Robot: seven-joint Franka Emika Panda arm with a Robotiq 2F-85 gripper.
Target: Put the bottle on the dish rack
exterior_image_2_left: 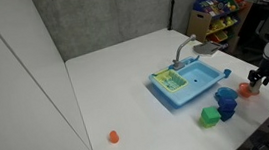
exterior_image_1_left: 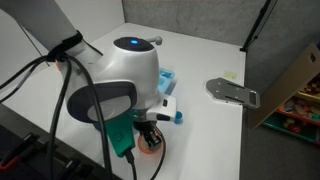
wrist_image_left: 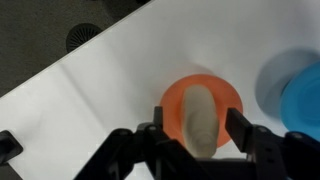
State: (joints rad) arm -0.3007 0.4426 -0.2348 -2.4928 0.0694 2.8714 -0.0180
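Fingers of my gripper stand wide apart, holding nothing, one on either side of the bottle. The bottle lies between them, a smooth, cream, rounded oblong. Its long axis runs away from the wrist camera, across the line along which I would close. It rests on a round, glossy orange plate on the white table. Well apart from it, in an exterior view, the yellow-green slatted dish rack adjoins the light-blue sink.

Bottle blurred, its details indistinct.
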